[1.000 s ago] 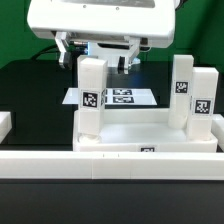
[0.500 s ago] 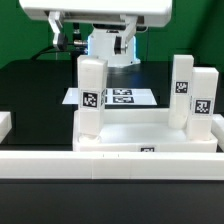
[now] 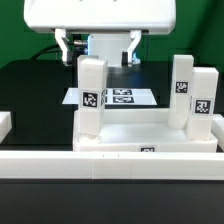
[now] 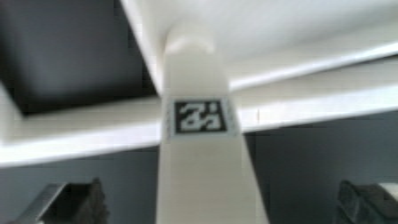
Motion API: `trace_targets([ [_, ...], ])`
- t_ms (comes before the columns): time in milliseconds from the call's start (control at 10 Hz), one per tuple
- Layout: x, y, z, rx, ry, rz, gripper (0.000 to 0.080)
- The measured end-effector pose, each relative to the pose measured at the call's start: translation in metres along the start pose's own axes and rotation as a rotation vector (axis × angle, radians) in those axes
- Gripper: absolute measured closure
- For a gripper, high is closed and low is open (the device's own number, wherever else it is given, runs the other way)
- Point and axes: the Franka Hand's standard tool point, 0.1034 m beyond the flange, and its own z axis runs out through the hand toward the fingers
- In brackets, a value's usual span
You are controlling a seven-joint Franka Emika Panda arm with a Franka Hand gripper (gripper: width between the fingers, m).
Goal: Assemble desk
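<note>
We see three legs (image 3: 91, 98) standing up in the desk top (image 3: 145, 130). Our gripper (image 3: 97, 47) hangs wide open above one, holding nothing.

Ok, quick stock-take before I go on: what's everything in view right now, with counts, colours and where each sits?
desk top: one, white, tray-like, centre of the table, against the rail.
legs: three seen, white, tagged, standing upright on the desk top; one at the exterior view's left corner, two at the exterior view's right.
marker board: one, white with black tags, flat on the table behind the desk top.
rail: one, white, long and low, in front.
table: one, black.
gripper: one, open, above the left leg.
</note>
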Motion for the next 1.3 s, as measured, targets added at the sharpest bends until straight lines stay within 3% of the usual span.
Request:
trace_targets([
  [400, -0.009, 0.004, 0.013, 0.024, -0.296, 0.016, 0.015],
  [500, -0.003, 0.006, 0.013, 0.024, -0.341, 0.013, 0.015],
  [1100, 0.016, 0.005, 0.009, 0.021, -0.317, -0.007, 0.015],
  [1300, 0.017, 0.007, 0.015, 0.015, -0.279, -0.03, 0.0423],
])
